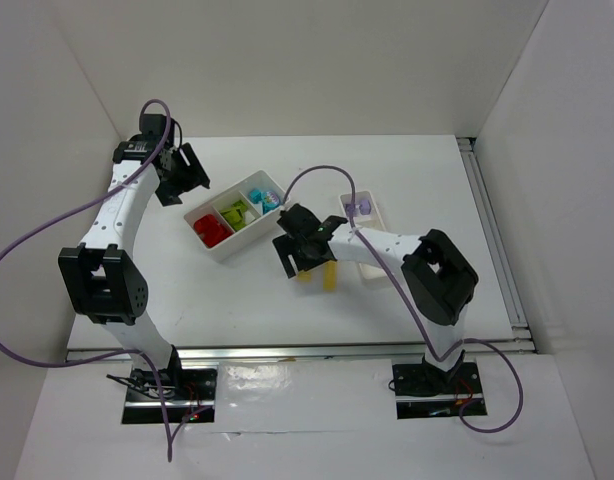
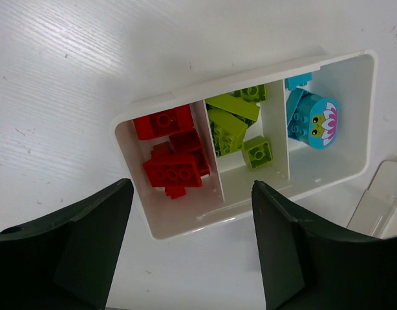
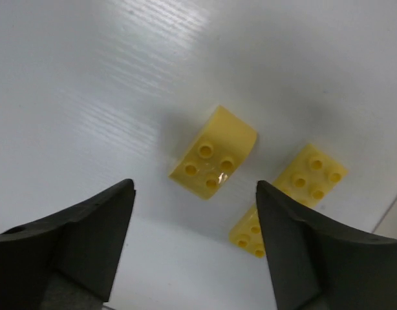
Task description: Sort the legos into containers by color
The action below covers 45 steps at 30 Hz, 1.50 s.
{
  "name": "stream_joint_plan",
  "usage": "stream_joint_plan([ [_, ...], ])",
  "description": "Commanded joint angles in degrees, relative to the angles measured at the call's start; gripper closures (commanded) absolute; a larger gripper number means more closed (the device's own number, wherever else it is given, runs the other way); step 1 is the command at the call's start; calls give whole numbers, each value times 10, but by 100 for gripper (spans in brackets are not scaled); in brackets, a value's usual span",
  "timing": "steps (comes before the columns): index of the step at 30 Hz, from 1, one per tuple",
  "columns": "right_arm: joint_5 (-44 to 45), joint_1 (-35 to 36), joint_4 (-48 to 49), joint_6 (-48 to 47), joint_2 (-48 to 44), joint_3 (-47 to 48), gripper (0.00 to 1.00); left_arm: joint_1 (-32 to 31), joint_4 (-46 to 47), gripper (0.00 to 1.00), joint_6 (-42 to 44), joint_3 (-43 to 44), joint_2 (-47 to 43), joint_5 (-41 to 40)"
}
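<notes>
The left arm reached up the left side of the table (image 1: pixel 417 165), elbow folded back near its base. The left hand (image 2: pixel 191 194) hung over the wide tray (image 2: pixel 161 223), dark fingers spread well apart and gripping nothing at all. Over in the middle, the right arm bent back across the table and the right hand (image 3: pixel 193 187) pointed down at the yellow bricks (image 3: pixel 213 154), jaws standing wide with nothing between them. One yellow brick had a rounded end and four studs and lay on the bare table just above the gap in the wrist view, with a long yellow studded brick close on its right, by the right finger. The wide tray was glossy white plastic with two thin dividers. It held red bricks (image 2: pixel 172 169) piled in one end compartment, lime green bricks (image 2: pixel 227 126) in the middle, and teal pieces (image 2: pixel 311 119) in the other end, one a round drum printed with a pink-and-white flower. The narrow tray (image 1: pixel 377 215) sat just beside it, partly under the right arm, with a lilac piece (image 1: pixel 362 206) at its far end. The table was matte white with a faint grain, boxed in by plain white walls (image 1: pixel 287 60), and a metal rail (image 1: pixel 492 230) ran along its right edge.
</notes>
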Motion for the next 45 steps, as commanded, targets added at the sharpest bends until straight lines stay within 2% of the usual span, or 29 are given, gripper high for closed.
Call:
stream_joint_plan([
  [1, 57, 4, -11, 16, -17, 9, 15, -1, 11, 16, -3, 8, 5, -1],
  [6, 45, 4, -41, 29, 36, 35, 14, -1, 11, 16, -3, 13, 5, -1],
  [14, 8, 4, -11, 36, 48, 15, 29, -1, 11, 16, -3, 12, 5, -1],
  [18, 8, 4, -11, 29, 68, 32, 42, -1, 11, 16, -3, 12, 5, -1],
  [20, 8, 4, -11, 22, 73, 49, 54, -1, 11, 16, -3, 12, 5, -1],
  [23, 56, 4, -29, 10, 67, 70, 69, -1, 11, 16, -3, 12, 5, -1],
  [24, 68, -3, -29, 5, 59, 78, 70, -1, 11, 16, -3, 12, 5, -1],
  [28, 106, -37, -19, -15, -26, 67, 70, -1, 11, 16, -3, 12, -1, -1],
  [32, 127, -105, -13, -36, -111, 45, 69, -1, 11, 18, -3, 17, -1, 11],
  [37, 118, -207, -36, -36, -125, 19, 69, -13, 22, 16, -3, 12, -1, 11],
  [44, 88, -241, -37, -36, -101, -14, 69, -19, 22, 16, -3, 12, 5, 16],
  [45, 88, -241, -37, -36, -101, -14, 66, -19, 22, 16, -3, 17, 5, 16],
])
